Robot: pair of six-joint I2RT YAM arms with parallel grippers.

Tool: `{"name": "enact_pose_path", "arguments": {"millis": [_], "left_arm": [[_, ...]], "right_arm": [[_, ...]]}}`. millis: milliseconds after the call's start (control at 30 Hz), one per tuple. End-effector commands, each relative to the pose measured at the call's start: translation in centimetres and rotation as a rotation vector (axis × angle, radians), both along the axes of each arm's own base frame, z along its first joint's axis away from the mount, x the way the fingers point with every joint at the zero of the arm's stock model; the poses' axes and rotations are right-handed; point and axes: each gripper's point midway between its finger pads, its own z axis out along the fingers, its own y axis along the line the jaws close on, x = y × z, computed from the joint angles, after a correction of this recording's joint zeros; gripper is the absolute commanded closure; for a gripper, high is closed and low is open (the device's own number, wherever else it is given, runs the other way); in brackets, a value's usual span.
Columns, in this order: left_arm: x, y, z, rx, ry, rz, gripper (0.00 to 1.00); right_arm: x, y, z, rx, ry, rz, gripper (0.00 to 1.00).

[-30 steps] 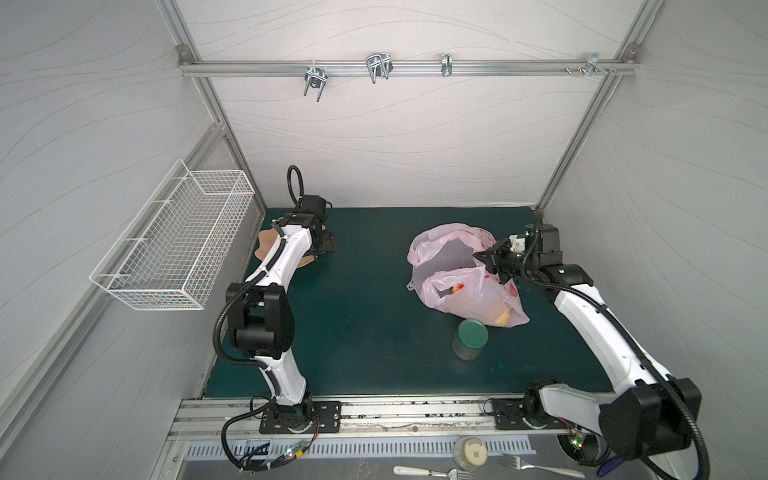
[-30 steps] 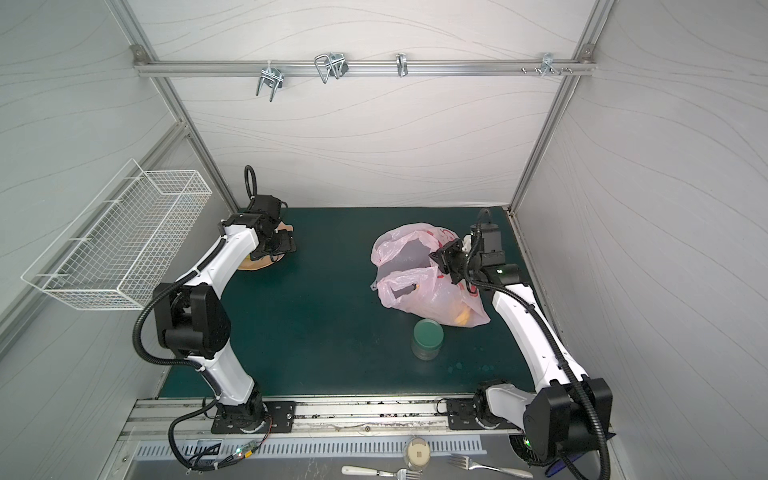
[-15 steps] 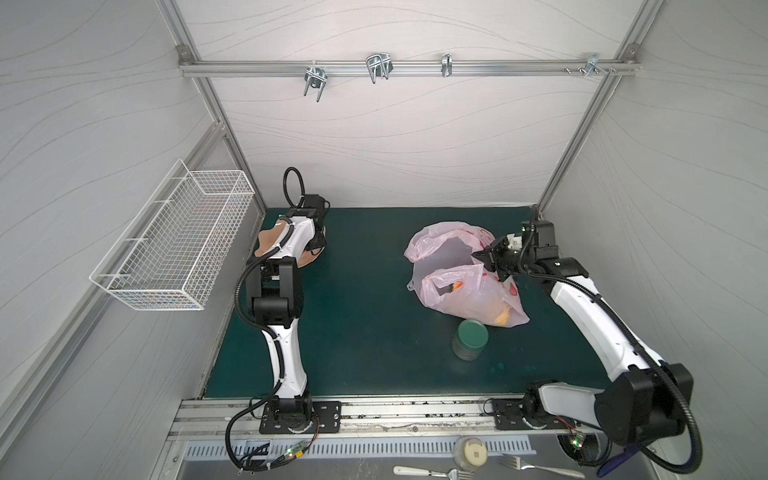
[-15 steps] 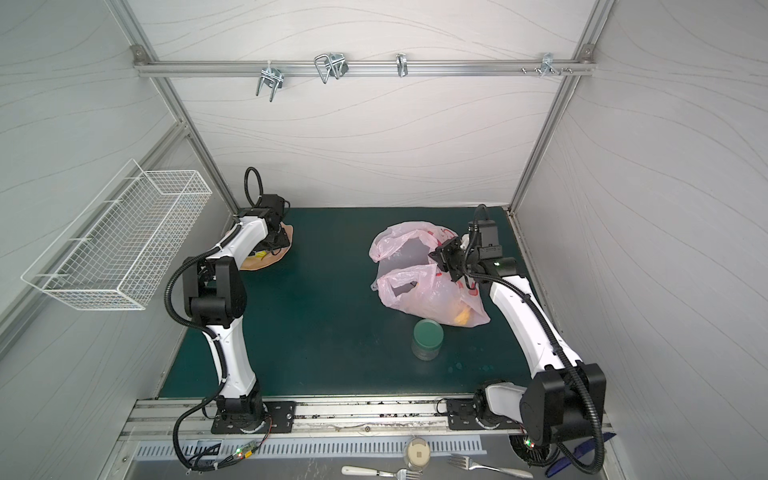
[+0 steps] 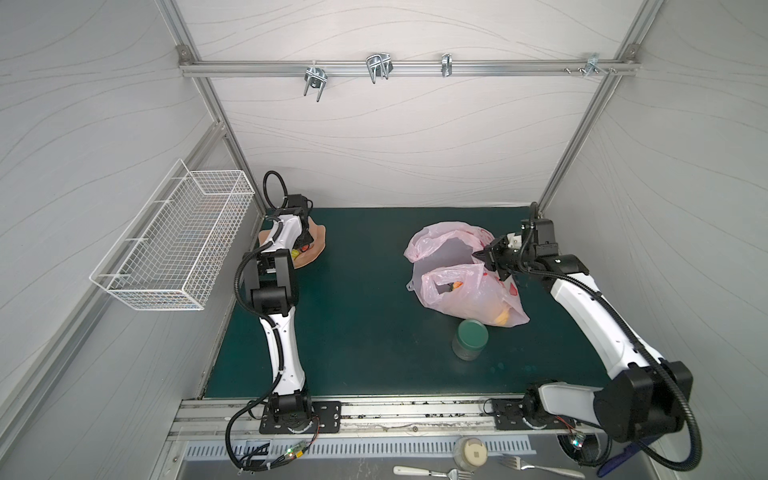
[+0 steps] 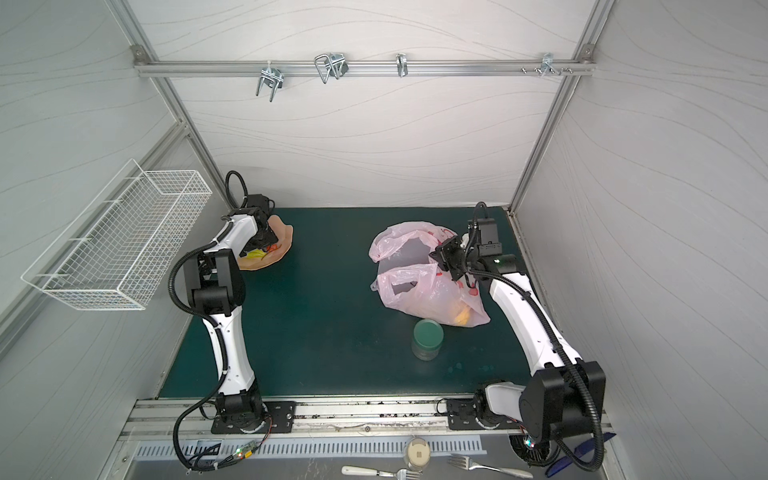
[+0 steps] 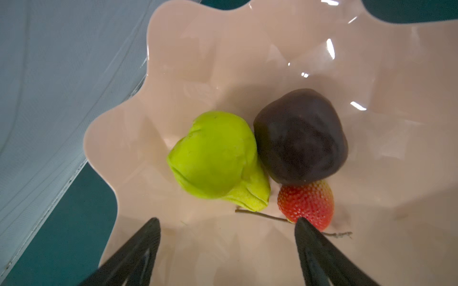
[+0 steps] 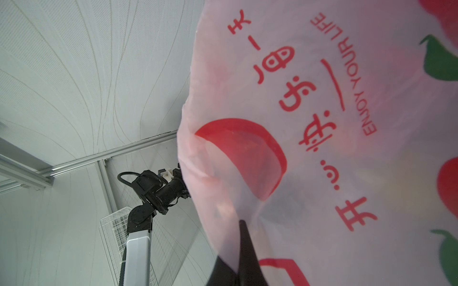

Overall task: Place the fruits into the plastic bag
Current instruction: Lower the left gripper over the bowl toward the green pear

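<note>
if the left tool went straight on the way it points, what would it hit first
Probably the strawberry: in the left wrist view, one finger of the open left tool sits at its edge. The green fruit lies ahead of the gap. Both are inside the peach-coloured dish. Depth is unclear.

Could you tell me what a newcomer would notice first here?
The translucent pale pink plastic bag with red peach prints lies right of centre, pinched by the right hand. At far left, the open left hand hovers over a peach scalloped dish holding a lime-green fruit, a dark brown fruit and a red strawberry.
</note>
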Motion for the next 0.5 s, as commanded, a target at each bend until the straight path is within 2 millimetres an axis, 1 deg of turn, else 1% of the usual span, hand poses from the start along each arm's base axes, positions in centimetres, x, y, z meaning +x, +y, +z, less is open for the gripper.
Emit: {"name": "enact_pose_path", "arguments": {"millis": [0,233,400,467], "left_arm": [[1.8,0.5,0.7,-0.034,-0.088,0.038,0.13],[2.2,1.3,0.1,-0.104,-0.151,0.108,0.13],[2.0,2.2,-0.4,-0.127,-0.182,0.167,0.13],[2.0,2.6,-0.3,-0.13,-0.202,0.184,0.13]], "right_arm": [[0.0,0.1,0.0,-0.021,0.008,-0.005,1.0],[-0.1,0.1,-0.1,-0.032,0.009,-0.008,1.0],[-0.2,0.1,-0.2,-0.039,0.011,-0.01,1.0],[-0.3,0.2,-0.3,-0.041,0.016,-0.008,1.0]]}}
